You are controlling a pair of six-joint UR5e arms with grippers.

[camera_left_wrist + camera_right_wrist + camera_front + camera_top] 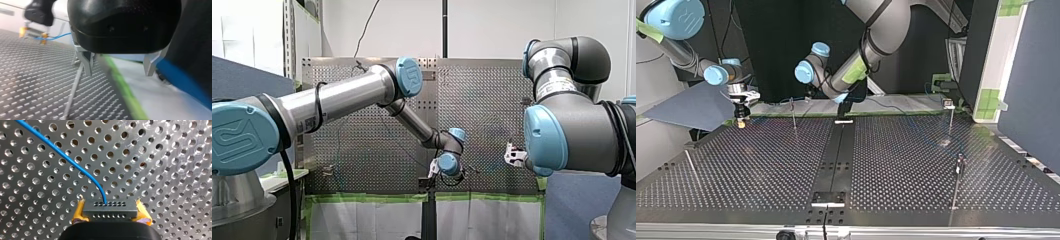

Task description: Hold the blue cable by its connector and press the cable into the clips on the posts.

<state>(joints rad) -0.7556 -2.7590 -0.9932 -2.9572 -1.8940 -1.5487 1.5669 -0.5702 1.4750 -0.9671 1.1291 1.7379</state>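
In the right wrist view, the yellow pads of my right gripper point(110, 214) are shut on a grey connector point(110, 209). The blue cable point(62, 155) leaves the connector and curves away over the perforated plate. The top view places this gripper point(740, 120) low over the table's far corner at the left. My left gripper point(119, 68) stands open, with nothing between its metal fingers point(87, 63). It hangs over the far edge near the middle point(845, 106). A thin post point(72, 92) stands just beneath one finger. Past it are the other gripper's yellow pads and the blue cable point(53, 37).
Thin posts stand on the table: one at the far middle-left point(794, 114), one far right point(951, 117), one nearer at the right point(958, 172), and a leaning one at the left point(691, 167). A black strip point(836, 155) runs down the table's middle. Green tape point(125, 90) lines the far edge.
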